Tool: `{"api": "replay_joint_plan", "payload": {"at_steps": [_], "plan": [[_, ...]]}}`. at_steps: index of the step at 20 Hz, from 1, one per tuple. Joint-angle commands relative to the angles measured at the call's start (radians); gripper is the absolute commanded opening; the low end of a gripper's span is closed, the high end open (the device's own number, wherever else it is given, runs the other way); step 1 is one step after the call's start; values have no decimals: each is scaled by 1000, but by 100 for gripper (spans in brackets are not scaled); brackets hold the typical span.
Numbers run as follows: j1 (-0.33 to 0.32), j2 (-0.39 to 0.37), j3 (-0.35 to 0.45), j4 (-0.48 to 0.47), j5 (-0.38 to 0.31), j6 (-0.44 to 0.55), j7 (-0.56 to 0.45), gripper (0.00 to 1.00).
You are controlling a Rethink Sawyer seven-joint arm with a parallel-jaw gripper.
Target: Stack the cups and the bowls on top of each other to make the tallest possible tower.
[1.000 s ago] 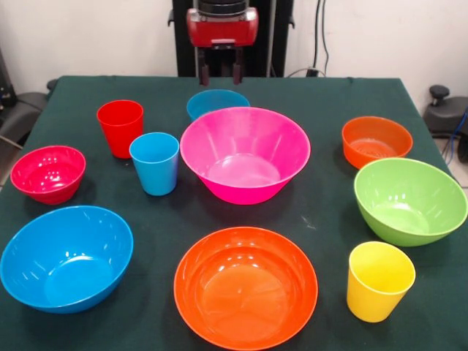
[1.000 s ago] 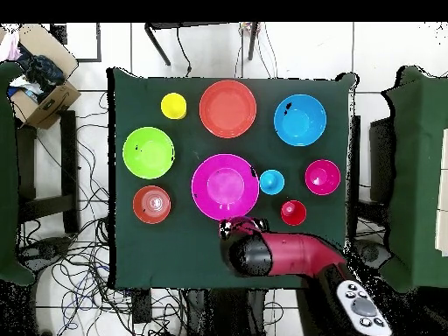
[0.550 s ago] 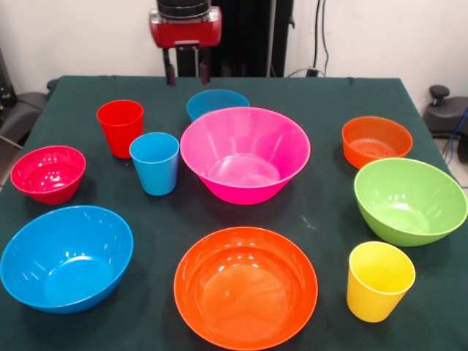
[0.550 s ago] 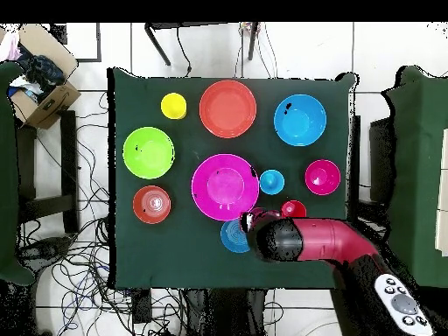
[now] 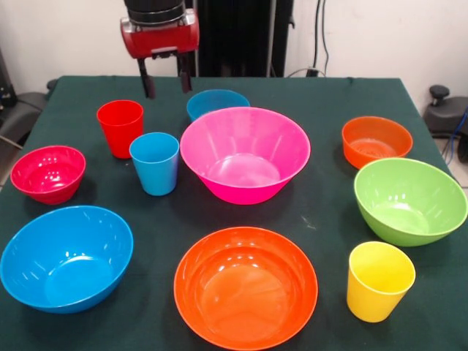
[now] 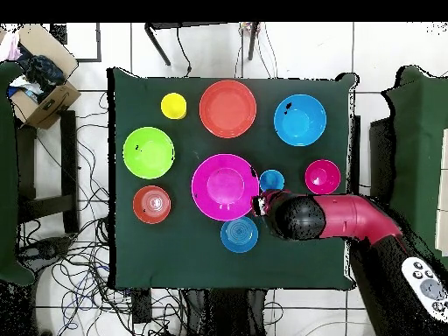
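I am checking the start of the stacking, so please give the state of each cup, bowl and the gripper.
Gripper: open, empty, above the table.
Large pink plastic bowl: upright, empty.
Large blue bowl: upright, empty.
Large orange bowl: upright, empty.
Green bowl: upright, empty.
Small red bowl: upright, empty.
Small orange bowl: upright.
Small blue bowl: upright.
Red cup, light blue cup, yellow cup: upright, unstacked.

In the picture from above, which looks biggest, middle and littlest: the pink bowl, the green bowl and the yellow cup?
From largest to smallest in the overhead view:
1. the pink bowl, clearly the widest
2. the green bowl
3. the yellow cup, by far the smallest

All three stand on the same table, so nearness to the camera hardly changes this order.
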Motion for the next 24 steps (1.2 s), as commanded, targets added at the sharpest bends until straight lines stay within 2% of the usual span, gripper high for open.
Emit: {"api": "replay_joint_plan", "payload": {"at_steps": [1, 5, 13, 19, 24], "plan": [[-38, 98, 213, -100, -85, 40, -389, 100], [-26, 88, 193, -162, -132, 86, -402, 100], [-11, 46, 137, -236, -176, 261, -439, 100], [9, 0, 98, -257, -230, 345, -397, 100], [-9, -22, 89, -224, -246, 359, -342, 100]]}}
